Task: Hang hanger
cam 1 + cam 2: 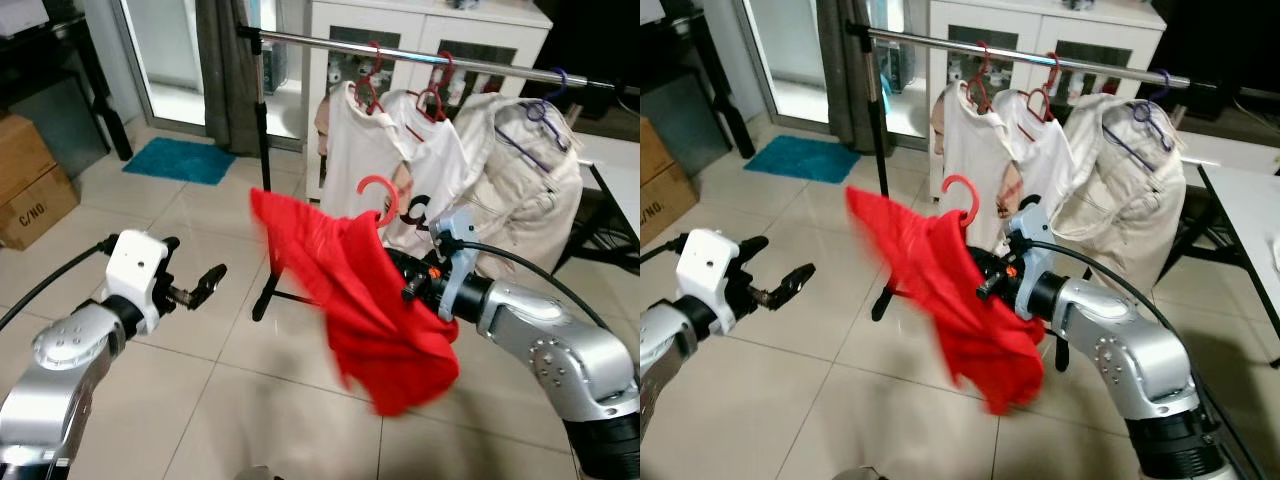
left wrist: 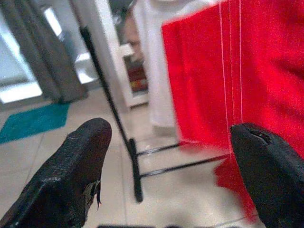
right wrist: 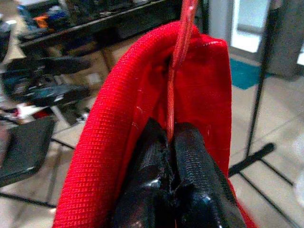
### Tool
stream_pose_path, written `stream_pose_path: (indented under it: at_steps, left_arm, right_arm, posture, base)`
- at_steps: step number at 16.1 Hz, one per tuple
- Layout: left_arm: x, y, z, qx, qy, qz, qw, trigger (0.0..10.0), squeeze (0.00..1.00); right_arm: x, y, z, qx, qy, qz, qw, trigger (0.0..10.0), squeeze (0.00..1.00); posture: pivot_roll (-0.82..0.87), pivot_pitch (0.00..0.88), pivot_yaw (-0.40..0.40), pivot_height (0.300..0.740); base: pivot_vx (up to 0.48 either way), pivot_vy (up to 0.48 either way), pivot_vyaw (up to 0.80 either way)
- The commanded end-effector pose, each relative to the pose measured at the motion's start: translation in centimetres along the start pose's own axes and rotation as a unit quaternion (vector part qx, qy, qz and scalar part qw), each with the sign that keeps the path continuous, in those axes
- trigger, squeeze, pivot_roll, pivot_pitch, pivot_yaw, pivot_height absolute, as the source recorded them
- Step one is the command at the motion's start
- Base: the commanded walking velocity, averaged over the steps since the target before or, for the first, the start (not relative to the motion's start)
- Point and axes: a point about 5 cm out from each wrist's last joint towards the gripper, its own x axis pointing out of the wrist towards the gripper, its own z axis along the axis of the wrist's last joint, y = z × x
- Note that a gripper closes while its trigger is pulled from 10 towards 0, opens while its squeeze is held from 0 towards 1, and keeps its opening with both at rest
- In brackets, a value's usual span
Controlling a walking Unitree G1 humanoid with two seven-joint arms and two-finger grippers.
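A red garment (image 1: pixel 365 300) hangs on a red hanger whose hook (image 1: pixel 379 195) sticks up above it. My right gripper (image 3: pixel 170 142) is shut on the hanger's neck, holding it in the air in front of the clothes rail (image 1: pixel 400 50). Two white shirts (image 1: pixel 375 150) on red hangers and a cream jacket (image 1: pixel 525 190) on a purple hanger hang on that rail. My left gripper (image 1: pixel 195 285) is open, held to the left of the red garment and apart from it.
The rack's black upright (image 1: pixel 263 170) and foot stand on the tiled floor just behind the garment. A white cabinet (image 1: pixel 420 40) is behind the rack. A teal mat (image 1: pixel 180 158) and cardboard boxes (image 1: pixel 30 190) lie at the left; a white table (image 1: pixel 615 180) is at the right.
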Motion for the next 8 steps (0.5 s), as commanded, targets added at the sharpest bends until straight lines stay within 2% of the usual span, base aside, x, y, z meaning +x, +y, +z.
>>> stream_pose_path:
  at_steps: [1, 4, 8]
  left_arm:
    - [0.1, 0.4, 0.3, -0.013, -0.005, 0.004, 1.0, 10.0, 0.0]
    - [0.2, 1.1, 0.3, -0.044, -0.02, 0.018, 0.999, 10.0, 0.0]
    - [1.5, 0.1, 0.0, -0.137, -0.056, -0.049, 0.988, 10.0, 0.0]
  right_arm:
    - [-0.6, 0.4, 1.4, -0.012, -0.02, 0.029, 0.999, 10.0, 0.0]
    - [-1.1, 0.9, 1.7, -0.007, -0.017, 0.069, 0.997, 10.0, 0.0]
    - [-1.5, 1.9, 2.4, 0.016, -0.028, 0.13, 0.991, 10.0, 0.0]
  posture:
    - [-0.03, 0.0, -0.025, 0.74]
    - [-0.03, 0.0, -0.03, 0.74]
    - [-0.02, 0.0, -0.037, 0.74]
  base:
    - [0.0, 0.0, 0.0]
    - [0.0, 0.0, 0.0]
    - [0.0, 0.0, 0.0]
